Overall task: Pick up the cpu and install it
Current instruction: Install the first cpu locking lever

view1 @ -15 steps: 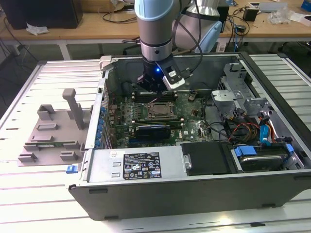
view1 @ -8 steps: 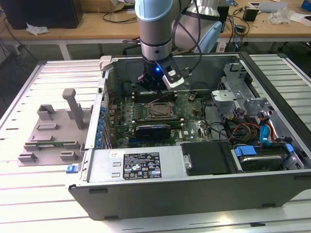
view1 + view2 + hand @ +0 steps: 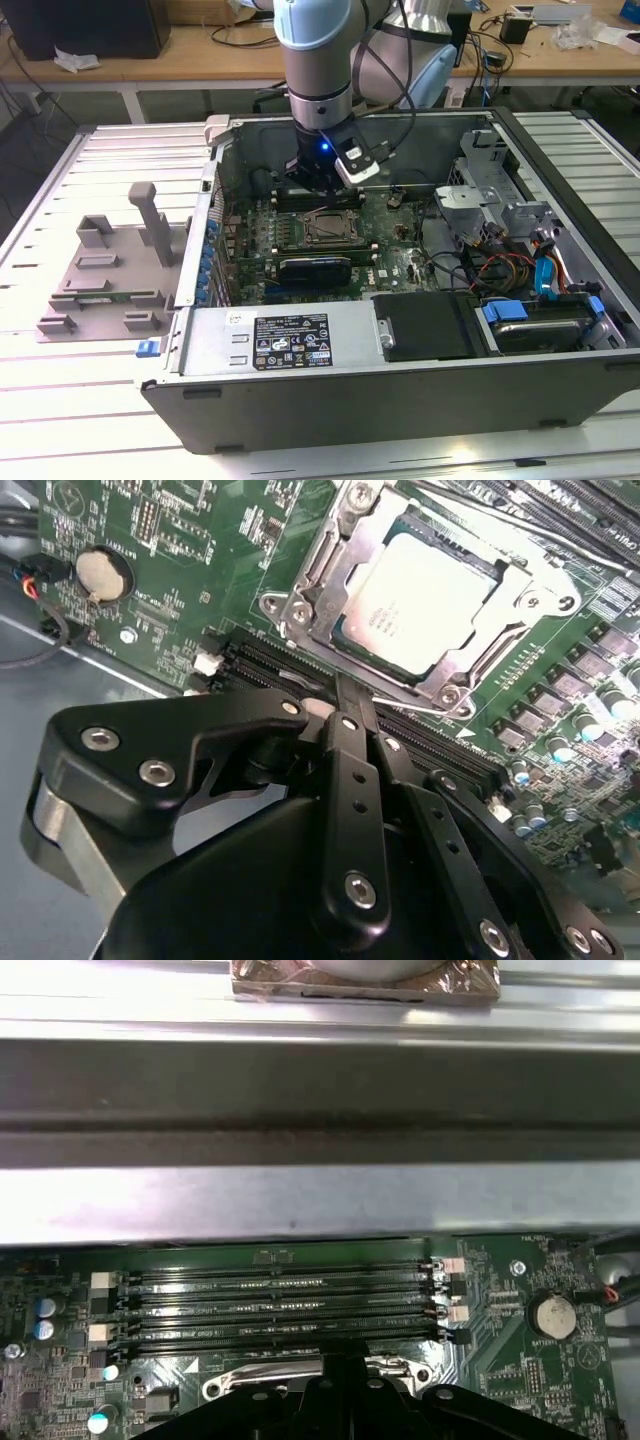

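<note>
You're in a robotics/electronics lab: opened grey metal PC case (image 3: 330,400) w/ green motherboard (image 3: 392,255) lies on a slatted aluminium bench (image 3: 60,420), pale-blue robot arm (image 3: 315,50) over it; long wooden desks (image 3: 190,55) behind carry black cables (image 3: 478,25).

Bright light; glare on case wall (image 3: 300,1200)
</note>
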